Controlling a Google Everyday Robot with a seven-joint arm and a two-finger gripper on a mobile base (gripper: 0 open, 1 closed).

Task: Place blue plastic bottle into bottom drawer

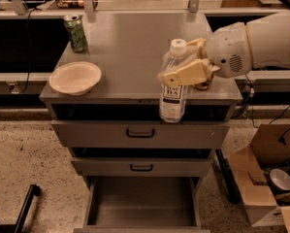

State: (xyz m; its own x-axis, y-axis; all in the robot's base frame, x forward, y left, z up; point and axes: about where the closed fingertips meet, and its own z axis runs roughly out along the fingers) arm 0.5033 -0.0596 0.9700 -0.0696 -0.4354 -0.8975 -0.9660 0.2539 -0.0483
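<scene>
The blue plastic bottle [173, 89], clear with a white cap and a "TEA" label, hangs upright just past the cabinet top's front edge, in front of the top drawer. My gripper [181, 64] comes in from the right and is shut on the bottle's upper part, with its cream fingers [183, 74] across the neck and shoulder. The bottom drawer [143, 205] is pulled open below, with a plain grey interior, directly under and a little left of the bottle.
A white bowl [75, 77] and a green can [75, 32] stand on the left of the cabinet top [130, 47]. A gold-brown can [203, 85] is mostly hidden behind my gripper. Two upper drawers [140, 133] are closed. A cardboard box [265, 181] stands on the floor at right.
</scene>
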